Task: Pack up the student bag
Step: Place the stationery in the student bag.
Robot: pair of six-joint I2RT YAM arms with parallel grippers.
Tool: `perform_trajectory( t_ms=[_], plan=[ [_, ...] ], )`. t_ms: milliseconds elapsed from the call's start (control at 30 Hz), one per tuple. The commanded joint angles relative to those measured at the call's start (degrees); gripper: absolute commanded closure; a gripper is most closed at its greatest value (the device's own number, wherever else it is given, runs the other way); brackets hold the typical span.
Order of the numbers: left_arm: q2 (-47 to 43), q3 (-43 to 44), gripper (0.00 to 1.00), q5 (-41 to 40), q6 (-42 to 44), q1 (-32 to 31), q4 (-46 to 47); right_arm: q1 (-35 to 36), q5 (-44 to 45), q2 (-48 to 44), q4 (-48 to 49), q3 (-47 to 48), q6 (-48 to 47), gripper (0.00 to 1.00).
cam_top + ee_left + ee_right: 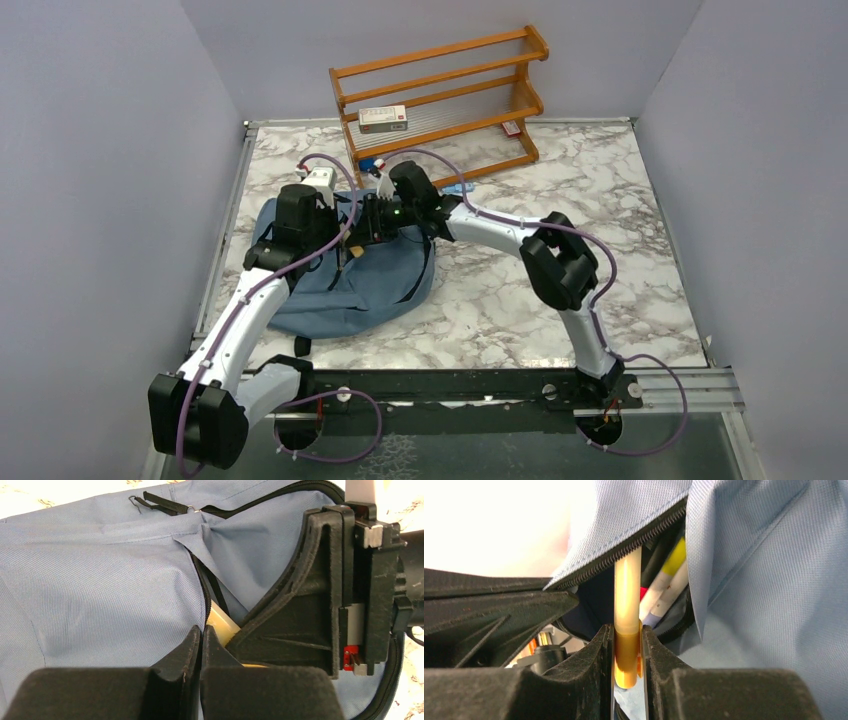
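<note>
Because the student bag (340, 290) is soft and slumps flat on the marble table (500, 300), with the wooden rack (440, 95) standing just beyond it, its mouth would fall shut if nobody held it, so I am using both arms over its top end. My left pincer (201, 645) has its fingers pressed together at the bag's zipper edge (634, 545). It looks pinched on that lip of fabric, lifting it so that a gap stays open underneath. My right pincer (628, 655) is clamped on the orange end of a yellow marker (627, 605), which points lengthwise into that gap with its far end already under the zipper. I grip it by the tail so the fingers stay outside the bag. Just inside the mouth lie other pens (669, 580), so the marker is lined up to slide in beside them.
</note>
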Motion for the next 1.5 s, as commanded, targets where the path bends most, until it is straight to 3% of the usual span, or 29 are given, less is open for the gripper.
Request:
perform_trajectory(
  t_ms=[0, 167, 367, 767, 1167, 1467],
  plan=[
    [-1.4, 1.0, 1.00, 3.0, -1.0, -0.4, 3.8, 0.7, 0.9, 2.0, 8.8, 0.5, 6.9, 0.96],
    [-1.2, 1.8, 1.00, 3.1, -0.9, -0.4, 4.0, 1.8, 4.3, 3.4, 9.7, 2.5, 7.9, 0.90],
    [-0.9, 1.5, 1.00, 3.0, -1.0, -0.4, 4.1, 3.8, 5.1, 4.7, 9.3, 3.1, 6.4, 0.77],
    [-1.3, 0.8, 1.00, 3.1, -1.2, -0.4, 4.2, 4.1, 11.1, -0.4, 8.0, -3.1, 1.7, 0.53],
    [-0.7, 0.9, 1.00, 3.1, -0.8, -0.4, 4.2, 4.0, 22.3, -12.8, 6.6, -12.1, -6.0, 0.53],
    [-0.2, 1.4, 1.00, 3.1, -0.7, -0.4, 4.6, 1.9, 41.0, -22.5, 2.5, -20.3, -13.5, 0.53]
  ],
)
